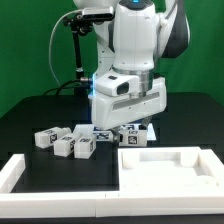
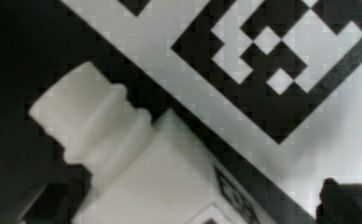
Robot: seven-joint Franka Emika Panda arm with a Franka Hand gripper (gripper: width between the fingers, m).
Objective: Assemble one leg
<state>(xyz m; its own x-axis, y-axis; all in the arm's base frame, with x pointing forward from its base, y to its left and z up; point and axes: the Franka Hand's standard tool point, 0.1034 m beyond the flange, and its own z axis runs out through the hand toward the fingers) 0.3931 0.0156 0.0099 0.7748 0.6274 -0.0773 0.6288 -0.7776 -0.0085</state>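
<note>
Exterior view: raised, off the near edge of the black counter, facing the white robot arm at the far edge; mid-range. Wrist view: extremely close, blurred, filled by a white threaded leg and part of a black-and-white tag. Overlap: only the patch beneath the gripper.

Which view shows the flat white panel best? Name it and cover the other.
The exterior view: the panel lies whole on the black table, nearer the camera than the gripper. The wrist view shows only a close-up tag and white plastic, nothing clearly the panel.
</note>
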